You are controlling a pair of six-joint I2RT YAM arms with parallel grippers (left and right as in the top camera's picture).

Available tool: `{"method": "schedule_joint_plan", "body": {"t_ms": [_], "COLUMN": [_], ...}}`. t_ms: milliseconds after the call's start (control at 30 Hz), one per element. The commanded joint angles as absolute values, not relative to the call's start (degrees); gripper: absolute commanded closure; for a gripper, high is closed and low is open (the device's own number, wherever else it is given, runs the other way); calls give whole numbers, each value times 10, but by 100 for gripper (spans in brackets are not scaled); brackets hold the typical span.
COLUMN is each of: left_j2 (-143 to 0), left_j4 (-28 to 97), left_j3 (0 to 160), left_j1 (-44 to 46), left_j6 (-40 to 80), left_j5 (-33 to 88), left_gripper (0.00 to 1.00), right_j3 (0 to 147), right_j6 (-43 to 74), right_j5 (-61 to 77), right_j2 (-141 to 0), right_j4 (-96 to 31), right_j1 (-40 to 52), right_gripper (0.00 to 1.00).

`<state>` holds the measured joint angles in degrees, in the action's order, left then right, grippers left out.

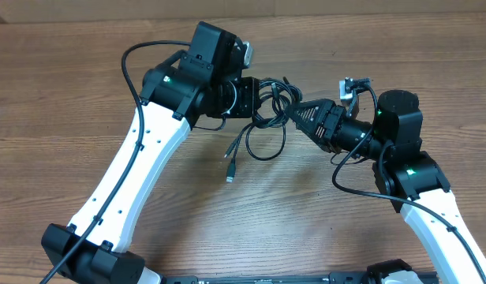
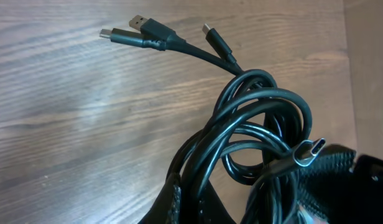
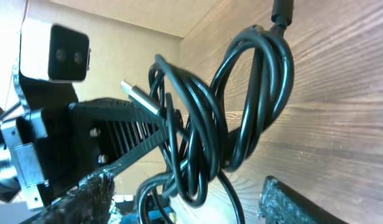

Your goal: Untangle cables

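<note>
The cables are a knot of thin black cords held up between my two grippers at the table's middle. Loose plug ends hang in the air above the wood. My left gripper is shut on the bundle from the left. In the left wrist view the loops rise from its jaws, with plug ends above the table and a silver plug near the jaws. My right gripper is open, its fingers wide apart on either side of the loops.
The wooden table lies all round. The left arm's body and camera are close in front of my right gripper. Thicker black arm wires loop beside each arm.
</note>
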<state>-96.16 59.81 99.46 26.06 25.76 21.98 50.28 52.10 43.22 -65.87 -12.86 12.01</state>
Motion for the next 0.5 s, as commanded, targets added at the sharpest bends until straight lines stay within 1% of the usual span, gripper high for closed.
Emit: {"method": "schedule_joint_plan", "body": {"t_ms": [0, 167, 233, 467], "left_j2": [-957, -957, -957, -957], "left_j4": [596, 593, 590, 560], "left_j3": [995, 995, 995, 995], "left_j1": [263, 264, 264, 292], "left_j6": [253, 256, 262, 264], "left_j5": [249, 218, 219, 219], "left_gripper": [96, 96, 96, 96], "right_j3": [516, 516, 516, 516], "right_j6": [527, 527, 528, 527], "right_j5": [439, 453, 452, 450], "right_j2": [-657, -657, -657, -657], "right_j4": [-123, -120, -120, -120], "right_j1": [119, 120, 120, 120], "right_gripper": [33, 38, 43, 44]}}
